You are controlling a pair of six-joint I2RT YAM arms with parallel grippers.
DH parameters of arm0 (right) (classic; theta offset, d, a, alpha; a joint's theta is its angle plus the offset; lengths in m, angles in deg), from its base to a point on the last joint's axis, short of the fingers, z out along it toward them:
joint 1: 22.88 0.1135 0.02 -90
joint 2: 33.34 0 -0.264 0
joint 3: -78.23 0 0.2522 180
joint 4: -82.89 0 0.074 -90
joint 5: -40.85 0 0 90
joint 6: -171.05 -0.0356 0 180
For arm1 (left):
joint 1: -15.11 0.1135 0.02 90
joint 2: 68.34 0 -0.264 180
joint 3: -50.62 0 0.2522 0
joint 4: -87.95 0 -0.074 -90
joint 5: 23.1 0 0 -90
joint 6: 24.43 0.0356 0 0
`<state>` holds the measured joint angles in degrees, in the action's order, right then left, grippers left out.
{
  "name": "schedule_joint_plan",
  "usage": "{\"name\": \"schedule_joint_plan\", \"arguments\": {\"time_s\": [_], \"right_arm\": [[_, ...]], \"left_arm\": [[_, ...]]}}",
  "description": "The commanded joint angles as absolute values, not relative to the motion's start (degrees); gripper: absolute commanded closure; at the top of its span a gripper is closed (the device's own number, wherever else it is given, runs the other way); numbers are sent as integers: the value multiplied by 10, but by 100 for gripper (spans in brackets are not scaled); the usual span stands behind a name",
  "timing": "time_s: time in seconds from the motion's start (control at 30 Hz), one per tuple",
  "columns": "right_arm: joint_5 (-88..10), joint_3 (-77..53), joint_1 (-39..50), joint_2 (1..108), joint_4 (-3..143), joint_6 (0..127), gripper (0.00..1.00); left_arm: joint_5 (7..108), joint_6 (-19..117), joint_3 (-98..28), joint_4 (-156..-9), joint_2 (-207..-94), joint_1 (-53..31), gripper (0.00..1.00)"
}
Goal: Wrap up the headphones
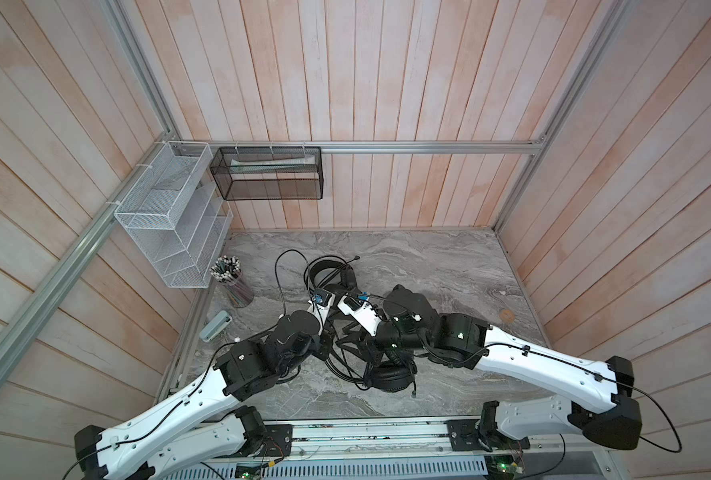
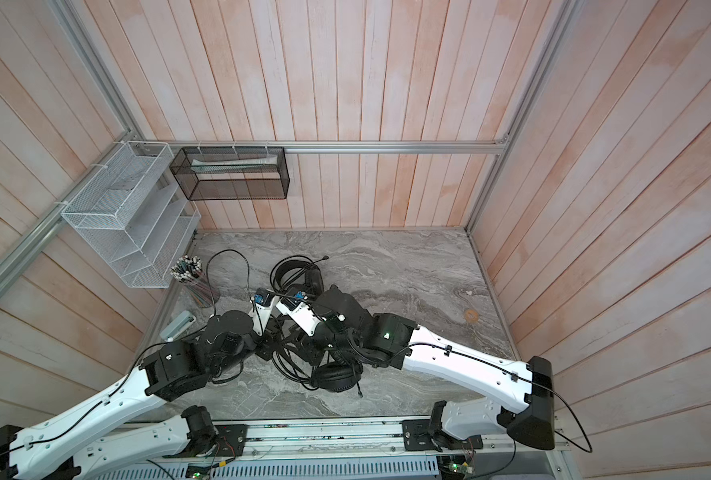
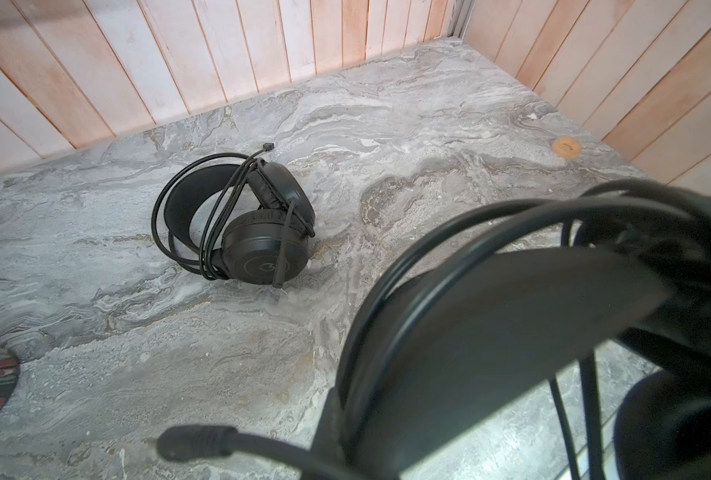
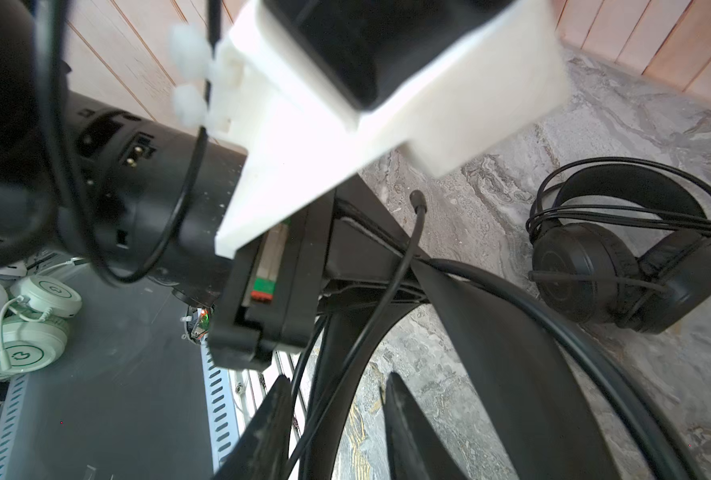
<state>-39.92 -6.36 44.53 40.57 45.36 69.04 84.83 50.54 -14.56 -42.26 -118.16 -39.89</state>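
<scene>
Two black headphones show. One headset lies at the back of the marble table, its cable looped round the band. The other headset hangs between my arms near the front, its headband filling the left wrist view. My left gripper is shut on that headband. My right gripper stands open below it, with thin cable strands running between the fingers beside one finger. A loose cable arcs over the table.
A cup of pencils and a pale grey-blue case stand at the left edge. A white mesh rack and a black mesh basket hang on the walls. A small orange disc lies far right.
</scene>
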Motion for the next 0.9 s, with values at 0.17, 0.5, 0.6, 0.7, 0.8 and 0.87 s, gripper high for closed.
{"name": "schedule_joint_plan", "arguments": {"time_s": [0.17,0.5,0.6,0.7,0.8,0.87], "right_arm": [[-420,-108,452,456,397,680,62],[-423,-128,455,487,401,668,73],[-426,-130,457,491,409,667,78],[-427,-126,458,486,422,664,80],[-424,-126,458,484,429,663,80],[-429,-126,458,484,429,662,84]], "left_arm": [[834,463,-165,-520,-1162,-401,100],[838,457,-166,-521,-1162,-401,100],[839,457,-164,-520,-1160,-401,100],[841,455,-163,-519,-1159,-401,100],[841,455,-163,-520,-1157,-401,100],[841,455,-162,-520,-1157,-401,100]]}}
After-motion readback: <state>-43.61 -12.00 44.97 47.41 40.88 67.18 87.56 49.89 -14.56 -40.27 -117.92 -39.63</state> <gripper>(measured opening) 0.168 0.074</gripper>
